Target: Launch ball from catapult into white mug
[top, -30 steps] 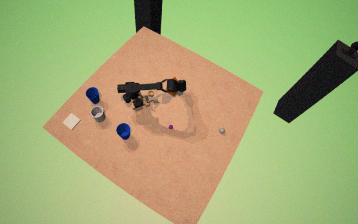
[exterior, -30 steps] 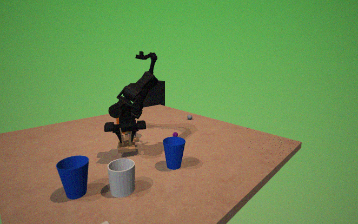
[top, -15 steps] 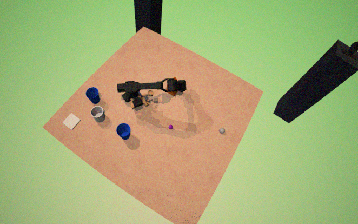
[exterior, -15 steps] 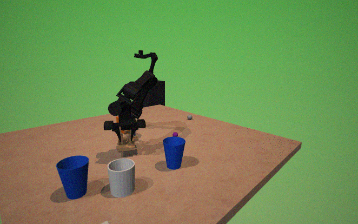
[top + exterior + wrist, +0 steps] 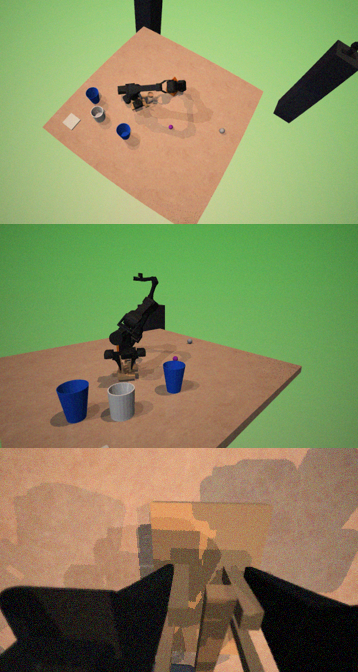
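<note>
The wooden catapult (image 5: 150, 94) (image 5: 127, 377) (image 5: 245, 523) stands on the table below the arm. My gripper (image 5: 126, 368) (image 5: 208, 572) points down and is shut on the catapult's upright side rails. In the top view the arm hides much of the catapult and the fingertips. The white mug (image 5: 100, 118) (image 5: 121, 406) stands upright in front of the catapult, apart from it. A purple ball (image 5: 170, 126) (image 5: 175, 358) lies on the table to the side of the catapult. I cannot make out a ball in the catapult's cup.
One blue cup (image 5: 93, 95) (image 5: 74, 403) stands beside the mug, and another blue cup (image 5: 124, 132) (image 5: 174, 378) on its other side. A grey ball (image 5: 221, 130) (image 5: 190, 341) lies near the table's far edge. A white square (image 5: 71, 121) lies beyond the mug.
</note>
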You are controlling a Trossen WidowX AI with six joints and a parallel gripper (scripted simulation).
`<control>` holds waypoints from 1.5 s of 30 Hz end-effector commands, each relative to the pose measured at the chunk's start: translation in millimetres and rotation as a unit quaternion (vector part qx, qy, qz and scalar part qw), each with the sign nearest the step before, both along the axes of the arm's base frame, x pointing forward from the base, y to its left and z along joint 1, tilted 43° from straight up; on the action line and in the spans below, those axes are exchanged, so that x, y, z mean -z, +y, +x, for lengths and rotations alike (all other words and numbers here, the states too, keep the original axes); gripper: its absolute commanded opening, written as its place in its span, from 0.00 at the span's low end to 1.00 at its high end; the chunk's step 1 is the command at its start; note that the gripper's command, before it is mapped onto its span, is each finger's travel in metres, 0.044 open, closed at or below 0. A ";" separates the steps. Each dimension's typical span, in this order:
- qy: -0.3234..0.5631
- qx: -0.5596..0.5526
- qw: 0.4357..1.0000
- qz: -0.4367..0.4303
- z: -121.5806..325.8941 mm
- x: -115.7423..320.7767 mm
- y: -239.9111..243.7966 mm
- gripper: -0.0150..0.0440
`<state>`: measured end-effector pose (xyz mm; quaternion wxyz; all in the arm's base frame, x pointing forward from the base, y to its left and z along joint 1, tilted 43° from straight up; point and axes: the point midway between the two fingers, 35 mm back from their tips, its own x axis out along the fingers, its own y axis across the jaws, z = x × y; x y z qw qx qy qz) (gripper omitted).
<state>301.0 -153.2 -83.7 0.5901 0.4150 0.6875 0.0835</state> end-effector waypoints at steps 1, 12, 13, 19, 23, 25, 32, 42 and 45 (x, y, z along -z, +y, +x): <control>0.000 0.006 1.000 0.001 0.0 4.8 3.2 0.25; 0.000 0.000 1.000 0.000 0.0 5.9 5.6 0.30; 0.000 0.000 1.000 0.000 0.0 5.9 5.6 0.34; 0.000 0.000 1.000 0.000 0.0 5.9 5.6 0.61; 0.000 0.000 1.000 0.000 0.0 5.9 5.6 0.79; 0.000 0.000 1.000 0.000 0.0 5.9 5.6 0.88; 0.001 0.001 1.000 -0.001 -1.4 -50.8 -49.1 1.00; -0.002 0.006 1.000 -0.002 -0.4 -53.2 -52.5 1.00; 0.001 0.014 1.000 -0.004 -1.0 -60.4 -59.2 1.00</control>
